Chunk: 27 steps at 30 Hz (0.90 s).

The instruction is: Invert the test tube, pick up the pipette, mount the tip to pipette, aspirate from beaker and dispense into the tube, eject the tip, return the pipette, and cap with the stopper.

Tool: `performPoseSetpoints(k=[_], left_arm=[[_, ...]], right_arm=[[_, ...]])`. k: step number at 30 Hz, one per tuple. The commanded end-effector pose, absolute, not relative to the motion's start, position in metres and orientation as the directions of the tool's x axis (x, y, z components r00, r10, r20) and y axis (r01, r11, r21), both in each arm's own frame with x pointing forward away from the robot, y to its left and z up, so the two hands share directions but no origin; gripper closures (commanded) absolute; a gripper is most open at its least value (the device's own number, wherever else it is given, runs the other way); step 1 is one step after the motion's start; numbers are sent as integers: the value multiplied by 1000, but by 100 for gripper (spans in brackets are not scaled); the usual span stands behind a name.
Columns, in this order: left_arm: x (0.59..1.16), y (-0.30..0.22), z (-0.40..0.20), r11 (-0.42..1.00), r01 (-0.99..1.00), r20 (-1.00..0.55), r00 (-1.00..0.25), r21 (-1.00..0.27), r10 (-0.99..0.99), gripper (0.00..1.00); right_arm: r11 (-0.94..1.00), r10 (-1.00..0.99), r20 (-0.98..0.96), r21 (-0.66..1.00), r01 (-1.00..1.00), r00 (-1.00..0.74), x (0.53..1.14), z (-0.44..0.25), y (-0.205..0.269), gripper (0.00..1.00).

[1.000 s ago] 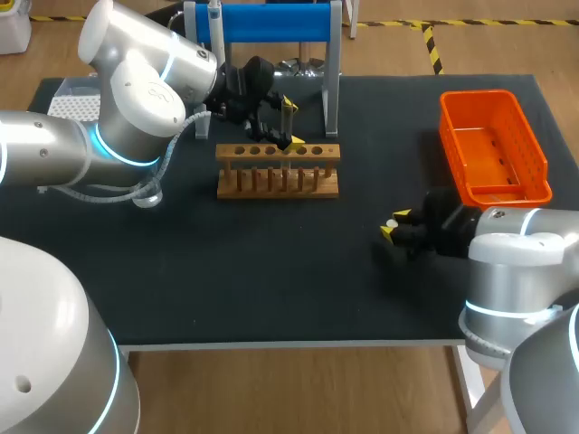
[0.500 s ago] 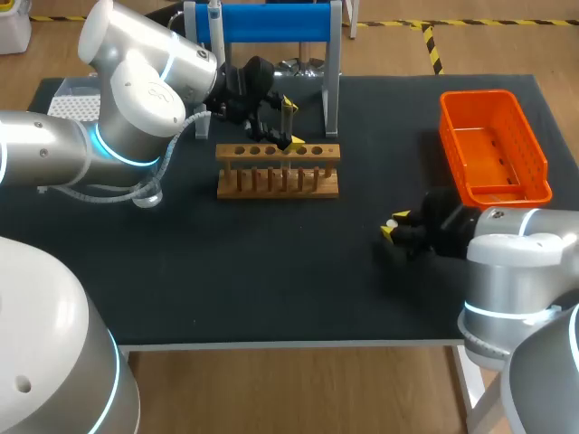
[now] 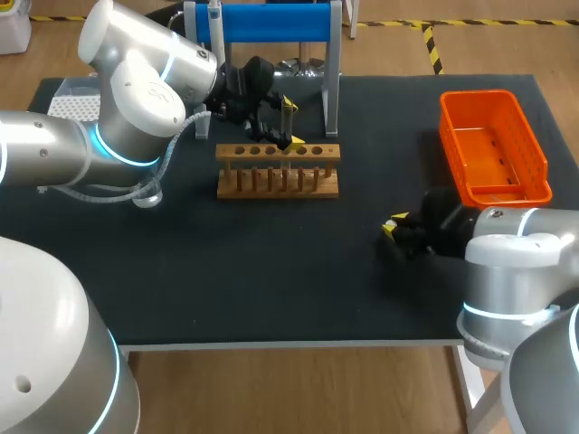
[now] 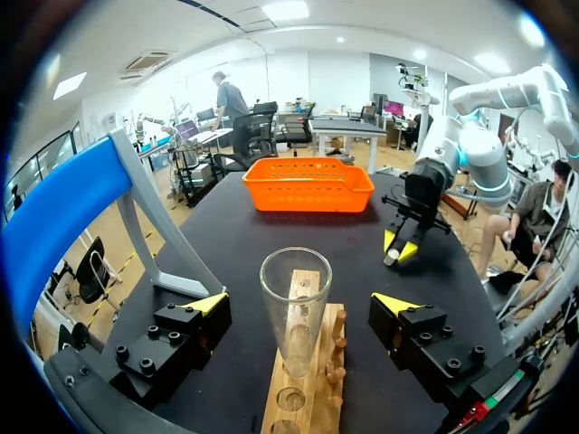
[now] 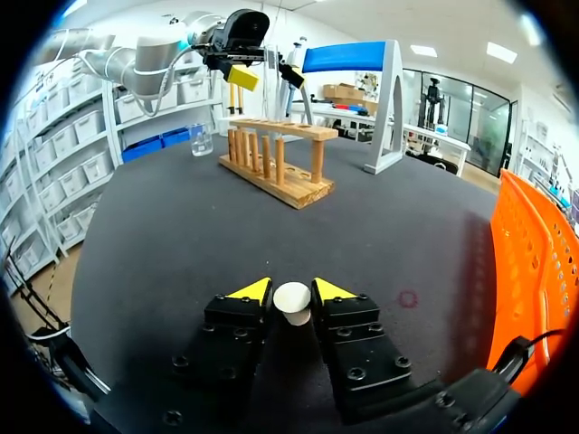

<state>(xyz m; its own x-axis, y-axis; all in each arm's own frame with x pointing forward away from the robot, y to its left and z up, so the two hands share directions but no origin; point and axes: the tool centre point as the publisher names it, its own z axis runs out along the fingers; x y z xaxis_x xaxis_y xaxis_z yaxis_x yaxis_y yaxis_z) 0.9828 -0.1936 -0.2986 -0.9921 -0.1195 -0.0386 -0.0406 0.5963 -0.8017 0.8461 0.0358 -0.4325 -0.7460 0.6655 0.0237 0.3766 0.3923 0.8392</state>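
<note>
Glass test tube [image 4: 295, 307] is standing upright, mouth up, in the wooden rack [image 4: 312, 402], between the parted fingers of our left hand [image 4: 303, 302]. We are pinching the stopper [image 5: 292, 303] in our right hand [image 5: 292, 291], well apart, with the rack lying ahead.

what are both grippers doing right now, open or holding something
Left gripper: open, straddling the test tube without touching it.
Right gripper: shut on the stopper.
</note>
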Motion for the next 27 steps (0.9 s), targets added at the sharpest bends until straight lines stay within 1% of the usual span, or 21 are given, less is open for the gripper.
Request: performPoseSetpoints(k=[1,5,7,8,17,23,27], left_arm=[[983,-194,-298,598,-41,-37,-992,-800,-118,0],[983,-194,-298,598,-41,-37,-992,-800,-118,0],[983,-194,-298,598,-41,-37,-992,-800,-118,0],[983,-194,-298,598,-41,-37,-992,-800,-118,0],[983,-194,-298,598,-41,-37,-992,-800,-118,0],[983,-194,-298,598,-41,-37,-992,-800,-118,0],[983,-194,-298,598,-41,-37,-992,-800,-118,0]], right_arm=[[397,668,22,836,380,-744,847,-433,38,77],[398,670,21,833,383,-742,848,-433,38,79],[399,672,22,832,387,-740,848,-434,37,91],[399,673,21,831,387,-739,848,-435,37,100],[381,670,33,842,382,-741,849,-425,36,100],[365,610,75,857,364,-789,850,-396,39,100],[365,529,101,869,333,-843,857,-369,40,100]])
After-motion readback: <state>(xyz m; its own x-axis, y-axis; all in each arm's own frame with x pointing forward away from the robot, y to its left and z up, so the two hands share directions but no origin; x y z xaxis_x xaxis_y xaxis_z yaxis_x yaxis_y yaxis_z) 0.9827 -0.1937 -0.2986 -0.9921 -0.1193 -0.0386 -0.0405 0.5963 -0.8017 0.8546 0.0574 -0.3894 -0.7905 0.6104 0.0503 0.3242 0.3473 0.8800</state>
